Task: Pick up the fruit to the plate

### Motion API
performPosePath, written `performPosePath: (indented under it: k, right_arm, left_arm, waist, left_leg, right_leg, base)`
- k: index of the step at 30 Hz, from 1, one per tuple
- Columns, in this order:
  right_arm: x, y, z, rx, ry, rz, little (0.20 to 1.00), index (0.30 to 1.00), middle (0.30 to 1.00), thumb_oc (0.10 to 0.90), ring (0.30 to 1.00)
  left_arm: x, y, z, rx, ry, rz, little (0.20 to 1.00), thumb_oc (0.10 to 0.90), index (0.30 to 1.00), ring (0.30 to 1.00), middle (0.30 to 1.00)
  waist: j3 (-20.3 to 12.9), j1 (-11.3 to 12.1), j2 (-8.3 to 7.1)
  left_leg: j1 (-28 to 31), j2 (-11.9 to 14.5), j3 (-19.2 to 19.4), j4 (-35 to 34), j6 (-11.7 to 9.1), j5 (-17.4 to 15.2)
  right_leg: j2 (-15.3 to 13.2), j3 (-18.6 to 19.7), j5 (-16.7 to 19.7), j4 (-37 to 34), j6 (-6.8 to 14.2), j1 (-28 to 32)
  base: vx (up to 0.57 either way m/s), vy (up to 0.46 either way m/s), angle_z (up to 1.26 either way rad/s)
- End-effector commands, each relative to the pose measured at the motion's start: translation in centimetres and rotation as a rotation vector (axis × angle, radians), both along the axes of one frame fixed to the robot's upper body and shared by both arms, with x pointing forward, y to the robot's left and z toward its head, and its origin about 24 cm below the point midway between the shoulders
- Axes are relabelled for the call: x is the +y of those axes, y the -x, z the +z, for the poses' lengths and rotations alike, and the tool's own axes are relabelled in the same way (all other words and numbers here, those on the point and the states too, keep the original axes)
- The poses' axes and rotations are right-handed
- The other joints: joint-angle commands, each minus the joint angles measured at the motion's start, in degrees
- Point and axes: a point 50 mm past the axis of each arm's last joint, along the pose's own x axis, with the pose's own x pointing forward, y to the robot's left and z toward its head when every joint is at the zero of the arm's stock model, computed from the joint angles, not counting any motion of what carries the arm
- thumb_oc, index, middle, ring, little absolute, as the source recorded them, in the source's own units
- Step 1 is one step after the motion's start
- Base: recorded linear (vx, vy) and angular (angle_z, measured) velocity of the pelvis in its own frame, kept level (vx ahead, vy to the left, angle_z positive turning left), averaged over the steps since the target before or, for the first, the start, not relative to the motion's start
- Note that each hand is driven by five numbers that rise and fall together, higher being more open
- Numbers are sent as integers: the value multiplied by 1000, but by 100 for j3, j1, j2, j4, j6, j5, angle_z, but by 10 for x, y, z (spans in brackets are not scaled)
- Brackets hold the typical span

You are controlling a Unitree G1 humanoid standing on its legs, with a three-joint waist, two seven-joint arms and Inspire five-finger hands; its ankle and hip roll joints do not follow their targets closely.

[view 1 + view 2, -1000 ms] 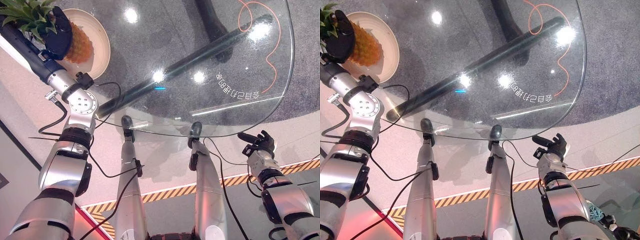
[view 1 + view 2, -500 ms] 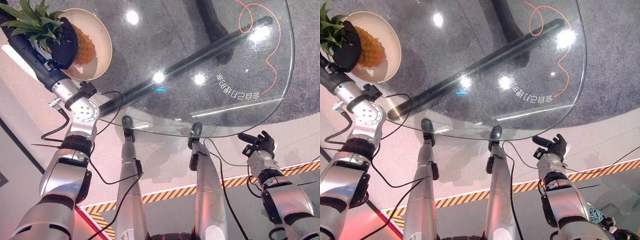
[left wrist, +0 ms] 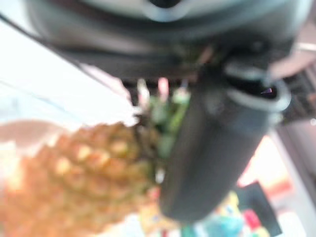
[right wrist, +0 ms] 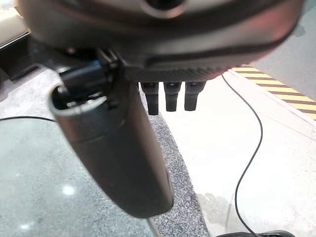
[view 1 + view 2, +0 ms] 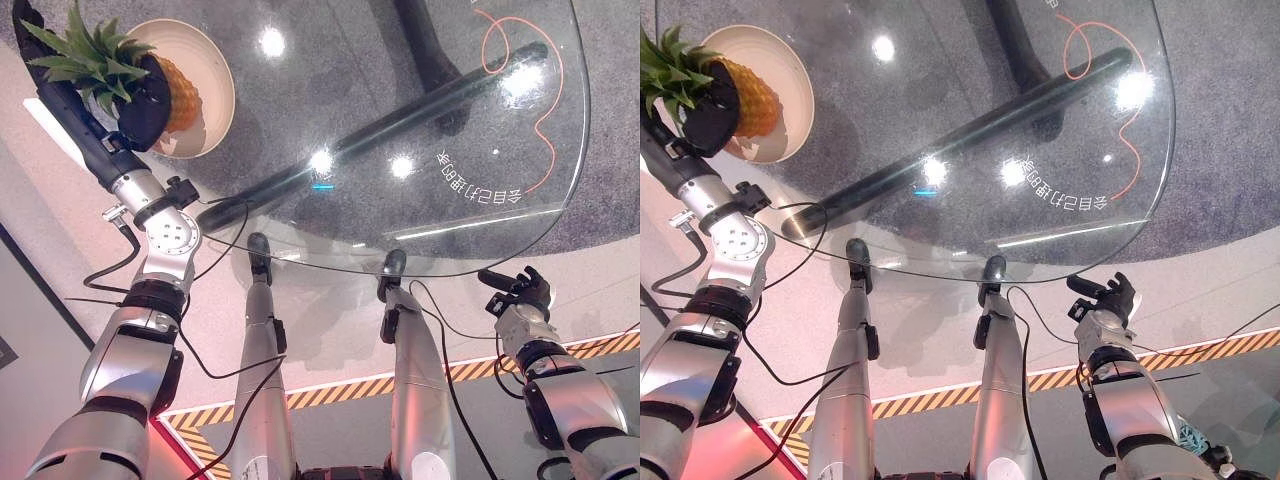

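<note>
Left eye view, pineapple [image 5: 178,92]: orange-brown fruit with a rough, knobbly, scaled rind, oval in shape, lying over the plate at the far left of the table; its crown of stiff, pointed green leaves [image 5: 88,58] juts out leftward past the plate's rim
Left hand [image 5: 140,98]: dark, matt fingers spread and nearly straight beside the crown, thumb over the pineapple; in the left wrist view the thumb [image 3: 207,148] shows as a smooth dark cylinder lying against the leaves and the bumpy rind [image 3: 74,173]
Contact with plate: cannot tell whether the fruit rests on the dish or is held just above it
Plate [image 5: 215,85]: round, shallow, cream-coloured dish with a smooth plain surface, standing on the glass near the table's far left edge
Table [image 5: 440,225]: clear glass top with a rounded, curved near edge, glossy, showing bright round light reflections; a dark tubular bar [image 5: 420,100] runs slantwise beneath it
Floor seen through glass: grey speckled carpet [image 5: 940,90]; a thin orange line printed on the glass loops at the far right
Right hand [image 5: 520,295]: near right, below the table's edge and well apart from the plate; fingers loosely spread and holding nothing; in the right wrist view the thumb [image 4: 118,153] is a smooth dark rod, short finger stubs [image 4: 170,96] in a row beside it
Near floor: pale smooth surface with a yellow-and-black striped strip [image 5: 330,385] running across it
</note>
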Motion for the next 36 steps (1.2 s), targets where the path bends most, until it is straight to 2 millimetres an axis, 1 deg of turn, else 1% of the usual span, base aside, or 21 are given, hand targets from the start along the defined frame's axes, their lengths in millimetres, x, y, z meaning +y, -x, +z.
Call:
performPosePath:
  k: [1, 4, 5, 6, 7, 9, 20, 22, 24, 26, 31, 32, 36]
  right_arm:
    - [-20, 18, -6, 13, 30, -105, 900, 900, 900, 800, 900]
    - [-20, 18, -7, 13, 29, -110, 900, 900, 900, 800, 900]
    - [-21, 20, -8, 20, 30, -112, 900, 900, 900, 800, 900]
    - [-21, 19, -7, 16, 29, -113, 900, 900, 900, 800, 900]
    - [-22, 21, -8, 20, 28, -117, 900, 900, 900, 800, 900]
    - [-23, 20, -7, 17, 28, -118, 900, 900, 900, 800, 900]
    - [-29, 24, -7, 18, 31, -133, 900, 900, 900, 800, 900]
    - [-29, 26, -8, 21, 30, -137, 900, 900, 900, 800, 900]
    - [-31, 26, -8, 19, 31, -140, 900, 900, 900, 800, 900]
    - [-31, 27, -8, 22, 33, -142, 900, 900, 900, 800, 900]
    - [-32, 28, -9, 22, 33, -146, 900, 900, 900, 800, 900]
    - [-32, 28, -8, 19, 32, -149, 900, 900, 900, 800, 900]
    - [-34, 29, -8, 23, 35, -152, 900, 900, 900, 800, 900]
  left_arm:
    - [3, 10, 41, -216, -16, -33, 900, 800, 900, 900, 900]
    - [2, 10, 37, -197, -32, -51, 900, 800, 900, 900, 900]
    - [1, 10, 32, -181, -46, -60, 900, 800, 900, 900, 900]
    - [1, 10, 33, -184, -47, -60, 900, 800, 900, 900, 900]
    - [-1, 10, 29, -169, -59, -70, 900, 800, 900, 900, 900]
    - [-2, 10, 28, -164, -66, -77, 900, 800, 900, 900, 900]
    - [-2, 13, 11, -122, -56, -108, 900, 800, 900, 900, 900]
    - [-3, 13, 7, -114, -55, -113, 900, 800, 900, 900, 900]
    - [-3, 13, 6, -110, -52, -119, 900, 800, 900, 900, 900]
    - [-4, 14, 2, -103, -51, -125, 900, 800, 900, 900, 900]
    - [-6, 15, -4, -93, -53, -138, 900, 800, 900, 900, 900]
    - [-7, 16, -4, -94, -57, -143, 900, 800, 900, 900, 900]
    - [-8, 17, -7, -93, -59, -153, 900, 800, 900, 900, 900]
  waist:
    - [-136, 213, -248]
    - [-136, 232, -228]
    - [-136, 261, -214]
    - [-136, 255, -215]
    - [-136, 281, -199]
    - [-136, 289, -189]
    - [-136, 343, -90]
    - [-136, 356, -73]
    - [-136, 358, -57]
    - [-136, 374, -41]
    - [-136, 396, -12]
    - [-136, 397, -3]
    - [-136, 412, 30]
  left_leg:
    - [5, -68, -193, 927, -101, -1066]
    - [62, -100, -192, 904, -92, -1067]
    - [121, -87, -184, 935, -98, -1137]
    - [85, -97, -188, 921, -92, -1089]
    - [135, -85, -177, 951, -95, -1147]
    - [99, -94, -179, 950, -88, -1107]
    - [149, -125, -167, 926, -76, -1120]
    - [183, -118, -167, 947, -80, -1170]
    - [159, -145, -174, 922, -67, -1118]
    - [193, -143, -172, 934, -71, -1166]
    - [200, -152, -177, 932, -72, -1165]
    - [176, -164, -180, 902, -63, -1116]
    - [202, -167, -179, 914, -64, -1158]
  right_leg:
    - [24, -207, 712, -1210, 64, 621]
    - [6, -217, 717, -1232, 69, 678]
    - [-7, -234, 656, -1196, 75, 733]
    - [-13, -235, 700, -1215, 72, 702]
    - [-31, -255, 645, -1174, 81, 750]
    - [-51, -269, 677, -1173, 80, 723]
    - [-107, -303, 642, -1157, 84, 758]
    - [-107, -305, 591, -1119, 86, 782]
    - [-118, -307, 637, -1143, 80, 756]
    - [-122, -318, 594, -1119, 85, 782]
    - [-143, -329, 589, -1106, 88, 779]
    - [-154, -333, 631, -1123, 85, 749]
    - [-159, -329, 585, -1090, 89, 762]
  base:
    - [3, 1, 4]
    - [0, 0, 0]
    - [0, 0, 0]
    - [0, 0, 0]
    - [0, 0, 0]
    - [5, -2, 2]
    - [0, 0, 0]
    - [0, 0, 0]
    - [0, 0, 0]
    - [0, 0, 0]
    - [0, 0, 0]
    - [0, 0, 0]
    - [3, 1, 1]
